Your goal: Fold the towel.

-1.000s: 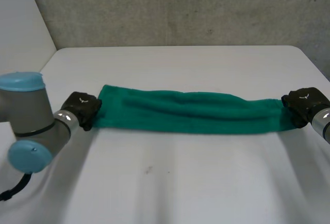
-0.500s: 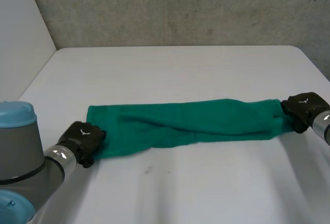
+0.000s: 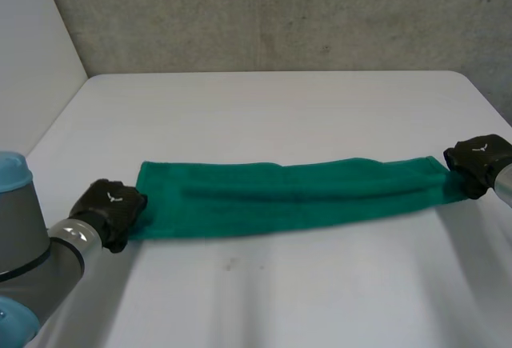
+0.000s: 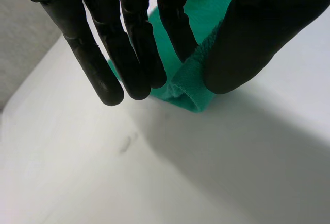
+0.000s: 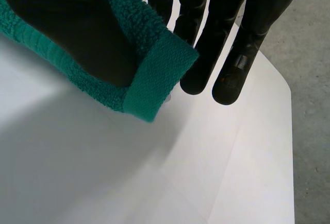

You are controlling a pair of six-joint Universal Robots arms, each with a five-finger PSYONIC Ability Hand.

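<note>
The green towel point(image 3: 288, 196) is lying as a long, narrow band across the white tabletop point(image 3: 272, 108). It is already doubled along its length, and its long axis is running straight from one hand to the other. The left hand point(image 3: 110, 208) is sitting at the towel's left short end and the right hand point(image 3: 478, 158) at its right short end. Each hand is touching the cloth, so neither is nearer to it than the other, and from either hand the towel is stretching inward toward its own middle. The right end is lying slightly farther from the robot than the left end, so the band is running a little askew. In the left wrist view the left hand is pinching the towel's end point(image 4: 193, 90) between its thumb and its straight fingers point(image 4: 131, 54), with the folded edge poking out just past the thumb. In the right wrist view the right hand is gripping in the same way, clamping the towel's hemmed corner point(image 5: 154, 77) between its thumb and its fingers point(image 5: 229, 44). The next fold is probably going to bring one short end over onto the other. If so, that move is turning on this end-to-end line, with one hand carrying its end along the towel's length toward the opposite end.
</note>
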